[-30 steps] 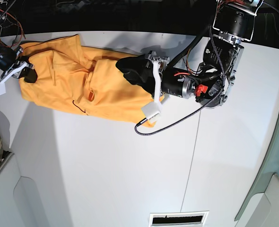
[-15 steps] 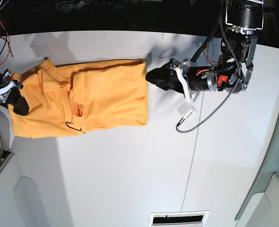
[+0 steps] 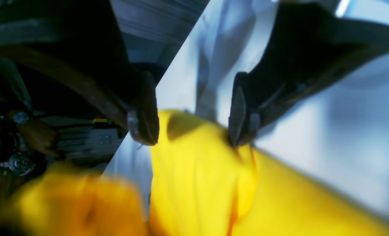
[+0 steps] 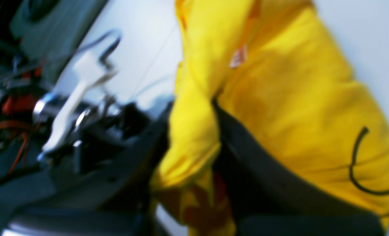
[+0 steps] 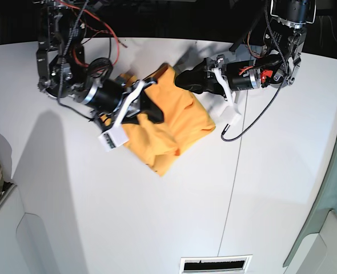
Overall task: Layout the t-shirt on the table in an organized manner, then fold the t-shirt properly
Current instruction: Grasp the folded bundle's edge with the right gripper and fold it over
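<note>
Orange-yellow cotton t-shirt (image 5: 168, 123), soft, light and floppy, lies bunched at twelve o'clock on the white table (image 5: 157, 217), best pinched at hem corners; left gripper (image 3: 191, 118) gapes empty, right gripper (image 4: 211, 147) straddles a fold.

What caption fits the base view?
The right arm moves the t-shirt on the table, right gripper over it.

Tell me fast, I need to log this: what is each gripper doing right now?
Left gripper: open, holding nothing, jaws apart just over the t-shirt.
Right gripper: t-shirt fabric between its jaws; grip cannot be told.
</note>
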Available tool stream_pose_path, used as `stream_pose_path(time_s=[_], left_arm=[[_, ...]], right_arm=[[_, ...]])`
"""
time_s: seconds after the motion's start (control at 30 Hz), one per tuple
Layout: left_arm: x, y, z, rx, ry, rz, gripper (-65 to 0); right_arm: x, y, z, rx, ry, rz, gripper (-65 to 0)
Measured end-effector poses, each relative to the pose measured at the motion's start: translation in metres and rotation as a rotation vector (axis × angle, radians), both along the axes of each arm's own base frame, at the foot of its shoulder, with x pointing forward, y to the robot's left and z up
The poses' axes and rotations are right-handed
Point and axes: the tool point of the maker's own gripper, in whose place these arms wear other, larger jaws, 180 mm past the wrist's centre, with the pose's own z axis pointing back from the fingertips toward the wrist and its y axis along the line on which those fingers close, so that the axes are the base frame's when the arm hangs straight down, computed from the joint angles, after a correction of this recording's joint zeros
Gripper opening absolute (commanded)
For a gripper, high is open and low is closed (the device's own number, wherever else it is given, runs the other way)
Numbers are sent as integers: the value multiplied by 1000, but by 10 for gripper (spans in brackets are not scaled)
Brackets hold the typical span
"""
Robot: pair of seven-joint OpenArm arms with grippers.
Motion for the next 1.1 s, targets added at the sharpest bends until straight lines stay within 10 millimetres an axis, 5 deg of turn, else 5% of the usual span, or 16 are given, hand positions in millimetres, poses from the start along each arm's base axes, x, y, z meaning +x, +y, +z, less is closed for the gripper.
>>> stream_pose_path(time_s=[0.07,0.23,0.37,0.47,0.53,0.63,0.7,0.87,1.0,1.1], left_arm=[[0,-1,1,-7,4,2,-276],[-7,-4,9,-75,64,-13,-276],[-10,8,17,-90,86,1,-276],[4,37,25,-46,38,71,-277],[23,59,43,-22,-40,126,-296],[45,77,72,3,-158,156,-474],[45,80,78,34,-179,122,-567],[27,27,81,-5,-185,-51,-586],[7,-34,62,13,-186,-177,-585],[11,-54,53,8,-202,-141,-585]], right_arm=[[-7,16,-1,-12,-11,46,-314],[2,26,10,2,-84,53,-311],[19,18,21,-2,-121,27,-312],[48,-2,37,0,-174,-51,-315],[67,-22,47,-10,-203,-120,-375],[90,-44,63,-27,-256,-187,-612],[104,-51,71,-15,-284,-215,-650],[137,-44,41,31,-204,-225,-650],[155,-33,1,42,-86,-211,-650],[156,-22,-28,9,-1,-163,-650]])
